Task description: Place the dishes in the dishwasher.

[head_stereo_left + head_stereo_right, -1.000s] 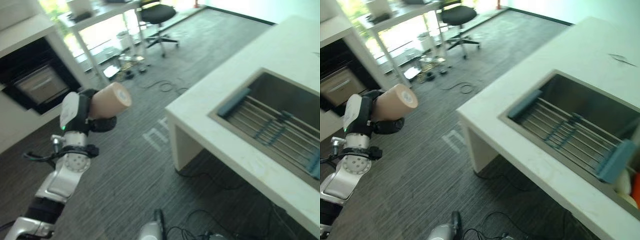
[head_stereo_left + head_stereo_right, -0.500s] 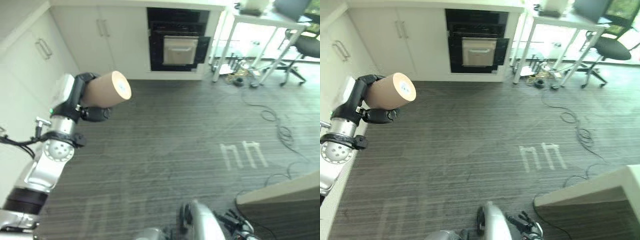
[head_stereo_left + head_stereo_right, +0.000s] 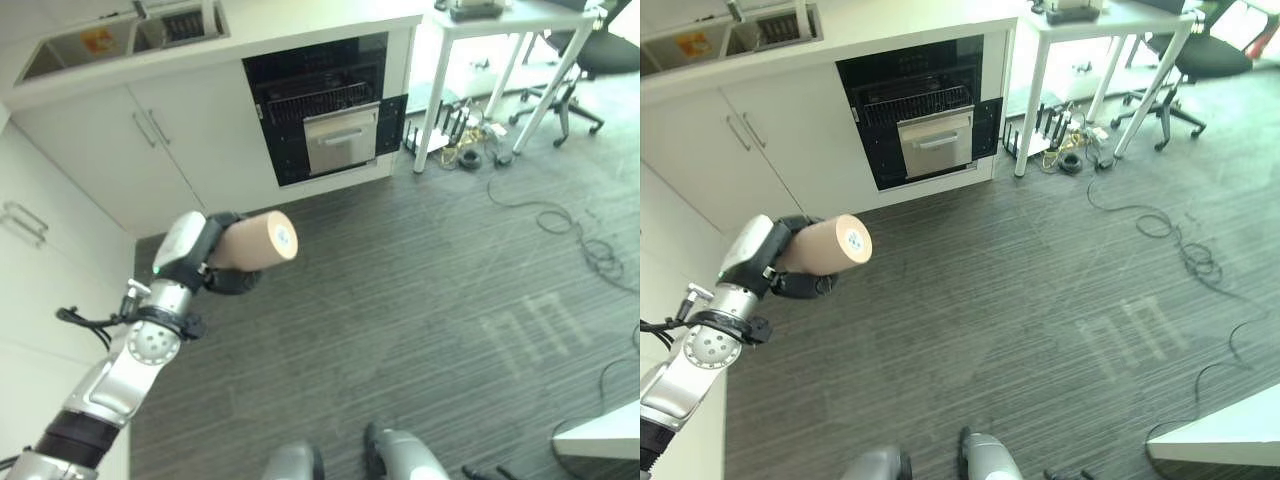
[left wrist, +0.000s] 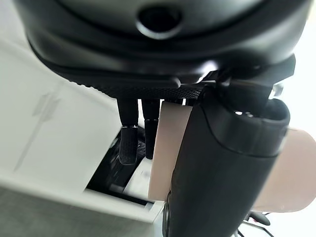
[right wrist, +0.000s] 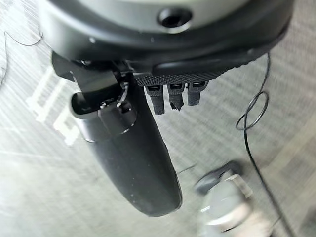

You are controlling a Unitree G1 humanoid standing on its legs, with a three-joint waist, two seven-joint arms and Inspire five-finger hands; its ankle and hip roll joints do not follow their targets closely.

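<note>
The robot's left hand is raised over the dark striped carpet floor, its dark fingers curled round a tan cylindrical cup held on its side, flat end facing out. Beyond it, white cabinets run under a white countertop, with an open black dishwasher set into them. To the right stand a white table and a black office chair.

My two hands — left loaded, right bare

My left arm reaches up from the lower left, left hand curled round a tan cup held sideways. My right hand hangs with fingers spread — holding nothing.
</note>
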